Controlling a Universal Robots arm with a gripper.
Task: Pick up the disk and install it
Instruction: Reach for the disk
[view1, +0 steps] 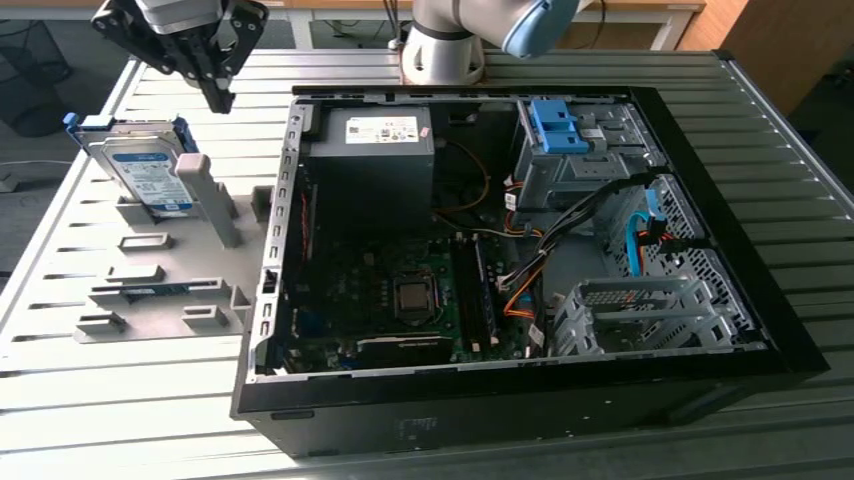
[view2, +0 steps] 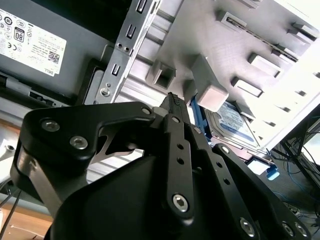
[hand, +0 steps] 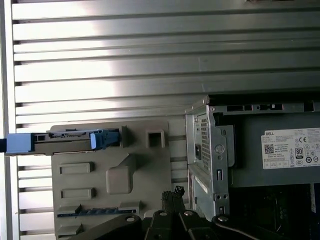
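Note:
The disk (view1: 138, 168), a silver drive with a white-and-blue label in a blue frame, stands on edge in a slot of the grey holder plate (view1: 174, 300) at the exterior view's left. It appears edge-on in the first wrist view (hand: 65, 141), and its label (view2: 235, 124) peeks past a grey post in the second wrist view. My gripper (view1: 219, 98) hangs above the table just beyond the disk, apart from it. Its black fingers are shut together with nothing between them in both wrist views (view2: 173, 100) (hand: 172, 192).
An open computer case (view1: 721, 230) lies right of the holder plate, with a power supply (view1: 374, 140) bearing a white sticker, a blue clip (view1: 554, 125) on the upper drive bay and a metal drive cage (view1: 627, 310). The slatted metal table (view1: 80, 420) surrounds both.

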